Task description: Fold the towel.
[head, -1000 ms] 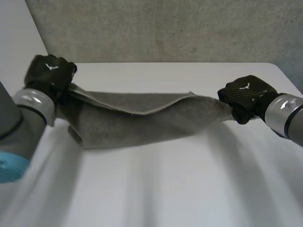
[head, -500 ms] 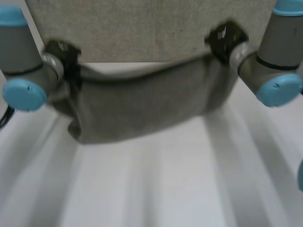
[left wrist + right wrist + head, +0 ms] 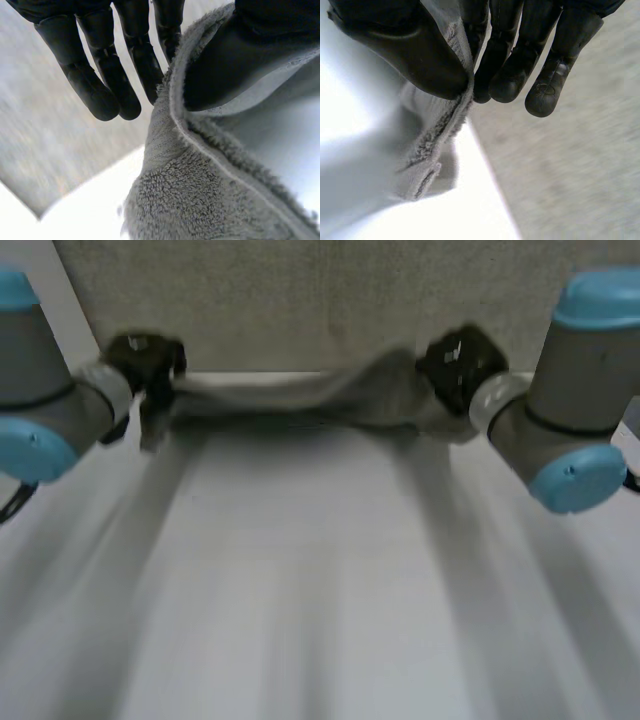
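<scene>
A grey towel (image 3: 300, 400) is stretched between my two hands near the table's far edge. My left hand (image 3: 145, 360) holds its left end; in the left wrist view the thumb (image 3: 240, 55) pinches the towel's hemmed edge (image 3: 200, 150) against the fingers (image 3: 145, 65). My right hand (image 3: 455, 360) holds the right end, where the thumb (image 3: 410, 50) presses a corner of the towel (image 3: 435, 135) against the fingers (image 3: 510, 70). The cloth sags slightly between the hands and its middle lies low over the table.
The white table (image 3: 300, 590) spreads out bare in front of the towel. A grey wall (image 3: 320, 300) rises right behind the table's far edge. Both forearms reach in from the sides.
Both hands have carried the towel away from me toward the far edge. The hanging cloth that draped down half a second ago now lies stretched low and narrow.
</scene>
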`<action>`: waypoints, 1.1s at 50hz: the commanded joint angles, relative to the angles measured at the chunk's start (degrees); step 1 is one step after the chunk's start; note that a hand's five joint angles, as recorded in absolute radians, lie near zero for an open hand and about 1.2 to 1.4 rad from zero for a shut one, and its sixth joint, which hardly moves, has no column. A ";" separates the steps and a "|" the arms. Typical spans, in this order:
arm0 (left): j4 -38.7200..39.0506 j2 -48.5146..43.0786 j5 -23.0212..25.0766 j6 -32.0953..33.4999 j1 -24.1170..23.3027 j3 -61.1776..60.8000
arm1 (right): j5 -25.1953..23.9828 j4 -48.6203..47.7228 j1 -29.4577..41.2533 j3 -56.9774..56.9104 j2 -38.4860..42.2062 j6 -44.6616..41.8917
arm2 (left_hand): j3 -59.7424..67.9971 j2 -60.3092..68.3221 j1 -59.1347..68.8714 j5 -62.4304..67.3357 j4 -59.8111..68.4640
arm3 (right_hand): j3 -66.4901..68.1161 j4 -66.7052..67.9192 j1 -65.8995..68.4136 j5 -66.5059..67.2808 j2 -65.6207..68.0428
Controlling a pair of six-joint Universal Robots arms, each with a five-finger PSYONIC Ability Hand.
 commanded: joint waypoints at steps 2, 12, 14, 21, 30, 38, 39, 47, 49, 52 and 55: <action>8.11 6.17 0.05 12.69 3.59 -24.18 | -2.25 0.00 -1.44 15.98 -6.09 -0.66 | -8.70 -4.90 -2.15 -15.69 -7.33 | 2.69 2.64 3.16 2.72 4.05; 15.94 19.02 0.22 13.67 4.65 -42.14 | -5.25 1.30 -6.01 28.74 -17.54 -0.92 | -8.70 -4.90 -2.15 -15.69 -7.33 | 2.69 2.64 3.16 2.72 4.05; 19.09 20.60 0.22 14.71 4.30 -46.08 | -4.72 3.31 -6.80 29.79 -17.63 -1.27 | -8.70 -4.90 -2.15 -15.69 -7.33 | 2.69 2.64 3.16 2.72 4.05; 23.58 19.55 -0.74 23.92 3.77 -50.74 | -2.43 3.17 -9.26 33.40 -15.96 -2.85 | -29.63 -25.83 -23.08 -36.62 -28.26 | 2.69 2.64 3.16 2.72 4.05; 24.29 15.77 -2.15 31.16 3.42 -53.21 | -2.43 -0.09 -11.55 36.13 -16.66 -2.59 | -38.79 -34.99 -32.24 -45.77 -37.42 | 2.69 2.64 3.16 2.72 4.05; 27.72 17.09 -2.32 31.42 3.77 -56.56 | -2.78 -0.27 -12.86 38.76 -17.45 -2.77 | -33.57 -29.77 -27.02 -40.56 -32.20 | 2.69 2.64 3.16 2.72 4.05; 28.24 17.52 -2.32 31.59 3.77 -57.25 | -2.78 -0.27 -12.87 38.77 -17.45 -2.77 | -27.58 -23.78 -21.03 -34.56 -26.21 | 2.69 2.64 3.16 2.72 4.05; 28.51 19.28 -1.89 31.25 3.95 -59.45 | -3.40 -1.41 -13.31 41.05 -18.76 -2.77 | -8.70 -4.90 -2.15 -15.69 -7.33 | 2.69 2.64 3.16 2.72 4.05; 28.51 20.78 -1.89 30.98 4.04 -59.89 | -3.48 -1.33 -13.48 41.14 -19.99 -2.59 | -8.70 -4.90 -2.15 -15.69 -7.33 | 2.69 2.64 3.16 2.72 4.05; 28.51 25.09 -1.80 30.37 4.39 -61.21 | -4.09 -1.33 -14.18 41.23 -23.85 -2.33 | -8.70 -4.90 -2.15 -15.69 -7.33 | 2.69 2.64 3.16 2.72 4.05; 28.16 30.07 -1.89 27.83 4.65 -62.18 | -5.76 -0.62 -15.85 41.14 -28.59 -2.07 | -8.70 -4.90 -2.15 -15.69 -7.33 | 2.69 2.64 3.16 2.72 4.05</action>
